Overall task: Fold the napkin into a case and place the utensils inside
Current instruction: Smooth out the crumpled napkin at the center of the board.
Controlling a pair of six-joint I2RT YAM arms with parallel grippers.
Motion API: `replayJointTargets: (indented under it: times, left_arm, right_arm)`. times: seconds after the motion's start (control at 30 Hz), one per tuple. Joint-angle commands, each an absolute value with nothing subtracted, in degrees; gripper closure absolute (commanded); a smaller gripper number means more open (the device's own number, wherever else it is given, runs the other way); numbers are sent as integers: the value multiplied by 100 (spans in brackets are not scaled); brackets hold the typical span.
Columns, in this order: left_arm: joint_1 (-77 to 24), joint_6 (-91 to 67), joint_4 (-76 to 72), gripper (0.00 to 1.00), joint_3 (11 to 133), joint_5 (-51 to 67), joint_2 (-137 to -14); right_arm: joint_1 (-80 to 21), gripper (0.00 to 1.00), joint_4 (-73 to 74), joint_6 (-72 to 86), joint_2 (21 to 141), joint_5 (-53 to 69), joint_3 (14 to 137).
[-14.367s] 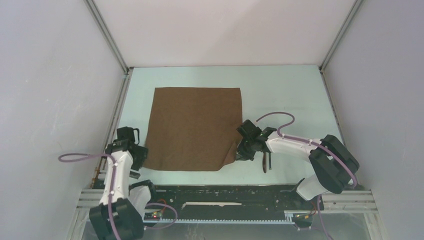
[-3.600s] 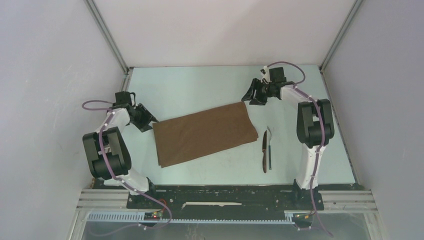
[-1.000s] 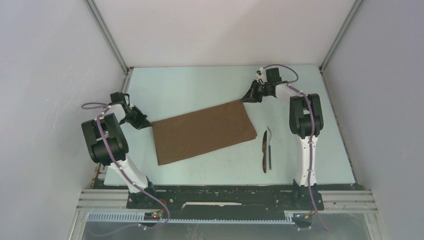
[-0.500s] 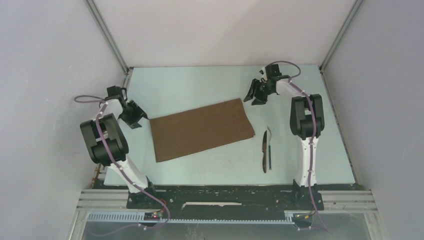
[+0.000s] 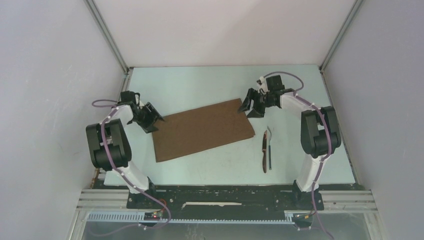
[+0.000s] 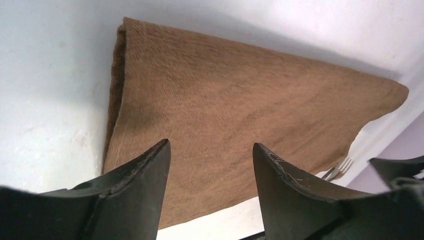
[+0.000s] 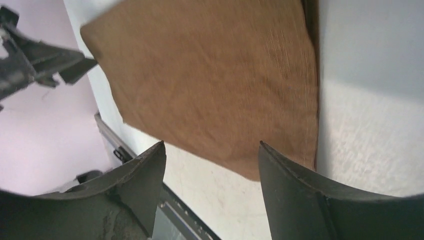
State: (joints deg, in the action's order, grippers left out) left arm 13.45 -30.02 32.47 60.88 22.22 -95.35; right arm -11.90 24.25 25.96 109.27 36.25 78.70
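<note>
Having let go, both tools are hovering wide and empty: left tool point(image 5: 152, 120) at the left end of the napkin point(image 5: 202, 131), right tool point(image 5: 250, 108) at its far-right corner. Folded once, it is lying slantwise on the tabletop point(image 5: 200, 85); further folding and inserting the utensils point(image 5: 264, 152), lying just right, are remaining.

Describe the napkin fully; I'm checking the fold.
The napkin is plain brown woven cloth, folded double into a long rectangle; layered cloth shows along one edge. It lies flat and skewed on the table, left end nearer. The open left gripper and right gripper hang at its short ends, gripping nothing.
</note>
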Motion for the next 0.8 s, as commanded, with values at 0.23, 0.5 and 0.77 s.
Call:
replayJointTargets:
  times: [0.23, 0.5, 0.77]
  left_arm:
    - [1631, -3019, 3196, 31, 6498, 2152, -10308]
    - [1481, -2962, 3033, 22, 6611, 2483, -9519]
    - [1488, -4404, 1206, 16, 6400, 3437, -10255]
  right_arm:
    - [-1153, 23, 862, 3004, 10219, 4286, 5561]
    - [-1700, 8, 1183, 2833, 9673, 3611, 6264]
    - [-2047, 0, -2307, 5431, 11844, 4671, 7555]
